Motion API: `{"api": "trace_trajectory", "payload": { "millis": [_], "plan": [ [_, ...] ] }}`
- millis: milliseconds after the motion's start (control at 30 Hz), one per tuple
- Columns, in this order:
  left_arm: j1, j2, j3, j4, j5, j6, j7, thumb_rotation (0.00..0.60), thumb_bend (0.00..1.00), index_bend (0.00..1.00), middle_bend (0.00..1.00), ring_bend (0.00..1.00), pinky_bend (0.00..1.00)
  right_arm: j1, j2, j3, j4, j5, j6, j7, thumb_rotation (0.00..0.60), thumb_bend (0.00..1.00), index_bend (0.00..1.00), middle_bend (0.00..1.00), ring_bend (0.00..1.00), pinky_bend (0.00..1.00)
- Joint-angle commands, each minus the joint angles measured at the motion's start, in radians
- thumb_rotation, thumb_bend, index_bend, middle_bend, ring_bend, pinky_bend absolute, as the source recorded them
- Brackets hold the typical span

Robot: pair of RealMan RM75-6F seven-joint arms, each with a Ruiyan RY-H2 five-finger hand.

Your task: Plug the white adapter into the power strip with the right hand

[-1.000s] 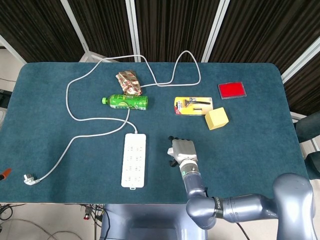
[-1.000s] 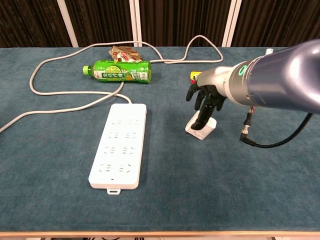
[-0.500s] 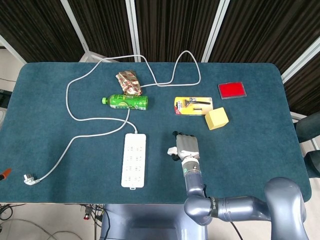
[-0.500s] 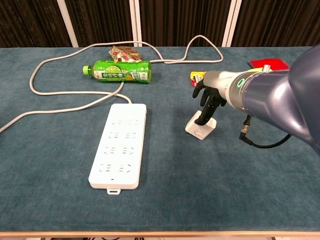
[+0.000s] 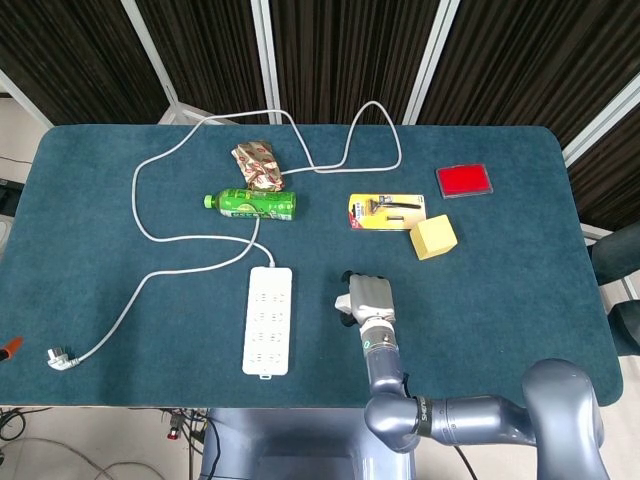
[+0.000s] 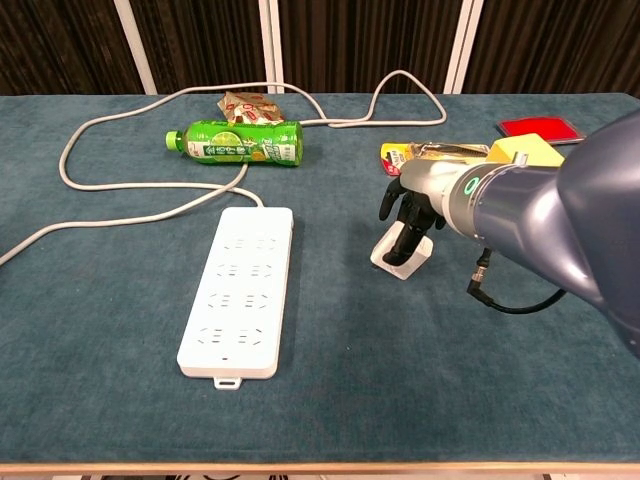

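The white adapter (image 6: 402, 259) lies on the blue table cloth, right of the white power strip (image 6: 238, 290). My right hand (image 6: 410, 213) hangs over it with its dark fingers (image 6: 401, 241) pointing down and touching the adapter's top. One finger stands apart to the left, and I see no firm grip. In the head view the right hand (image 5: 368, 298) covers most of the adapter (image 5: 343, 303), about a hand's width right of the power strip (image 5: 268, 320). The left hand shows in neither view.
The strip's white cable (image 5: 190, 240) loops across the table's left and far side to a loose plug (image 5: 60, 358). A green bottle (image 5: 252, 204), a snack packet (image 5: 258, 164), a yellow razor card (image 5: 386, 211), a yellow block (image 5: 433, 237) and a red case (image 5: 464, 180) lie beyond.
The right hand's fingers were spread above the adapter. They have since drawn together onto its top, and the hand has shifted slightly. The adapter stays on the cloth.
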Motion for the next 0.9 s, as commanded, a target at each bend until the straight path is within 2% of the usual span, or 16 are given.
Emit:
{"api": "trace_trajectory", "payload": {
  "millis": [33, 900],
  "plan": [
    [0.000, 0.001, 0.001, 0.000, 0.000, 0.000, 0.000, 0.600, 0.08, 0.18, 0.00, 0.00, 0.00, -0.005, -0.007, 0.001, 0.012, -0.007, 0.001, -0.002, 0.600, 0.37, 0.29, 0.33, 0.38, 0.27],
    [0.001, -0.002, -0.001, -0.002, -0.005, 0.004, 0.011, 0.600, 0.08, 0.19, 0.00, 0.00, 0.00, -0.045, -0.016, -0.004, 0.022, -0.052, -0.001, -0.027, 0.600, 0.37, 0.38, 0.41, 0.44, 0.30]
  ]
}}
